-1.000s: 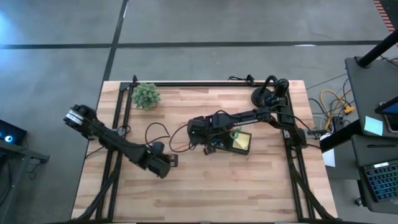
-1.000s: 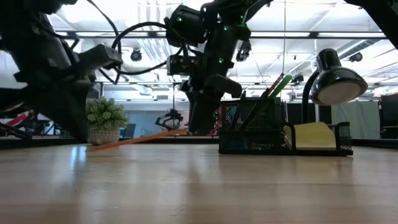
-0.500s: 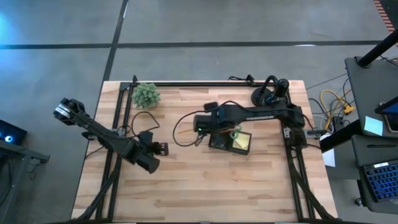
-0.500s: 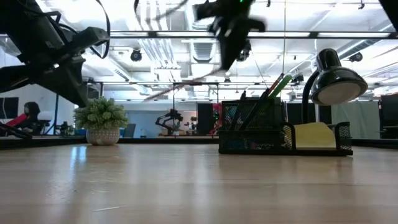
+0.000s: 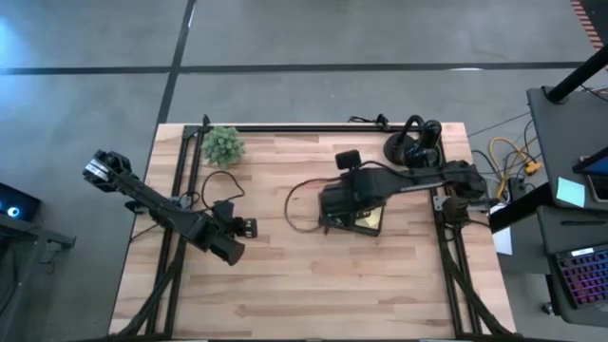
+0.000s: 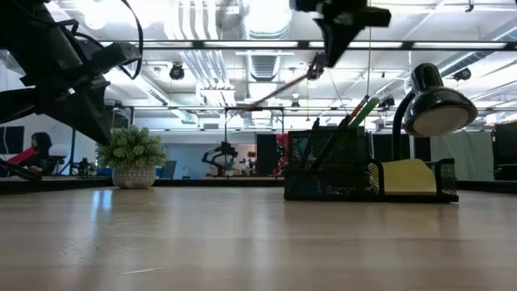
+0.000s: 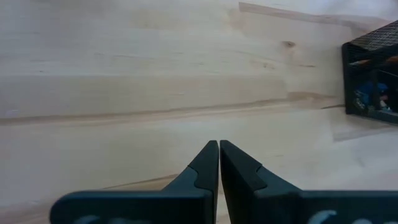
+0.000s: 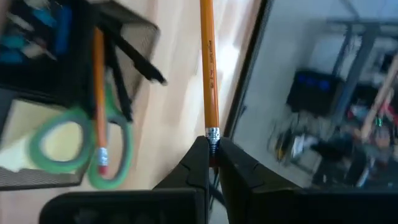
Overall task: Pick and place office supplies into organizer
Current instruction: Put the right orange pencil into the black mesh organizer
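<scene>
Surface: pale wooden plank table (image 5: 313,285) with a thin black frame (image 5: 304,127) along its edges; long boards run across it, and in the left wrist view a knot shows in the grain
Organizer: small black mesh desk box with compartments (image 6: 367,179) standing right of the table's middle, near the black round-headed desk lamp (image 6: 436,107) at the far right corner
Already in the organizer: green-handled scissors (image 8: 93,146), one orange pencil with a pink eraser (image 8: 98,99), dark pens (image 8: 134,59) and a small blue piece (image 8: 37,31) stand in the taller part; a yellow sticky-note pad (image 6: 408,174) sits in the lower part
Right gripper (image 8: 210,149): above the organizer, fingers pinched narrow on the metal band of a second orange pencil (image 8: 208,68), which slants up off the table in the low view
Left gripper (image 7: 219,155): over bare wood at the table's left, well apart from the organizer, fingers pressed together with nothing between them
Plant: small green bushy plant in a pale pot (image 6: 133,156) at the far left corner
Floor: grey concrete with dark seams (image 5: 285,47) around the table
Room: open hall with ceiling pipes and strip lights (image 6: 202,32); a laptop (image 5: 581,275) lies on a side desk to the right
</scene>
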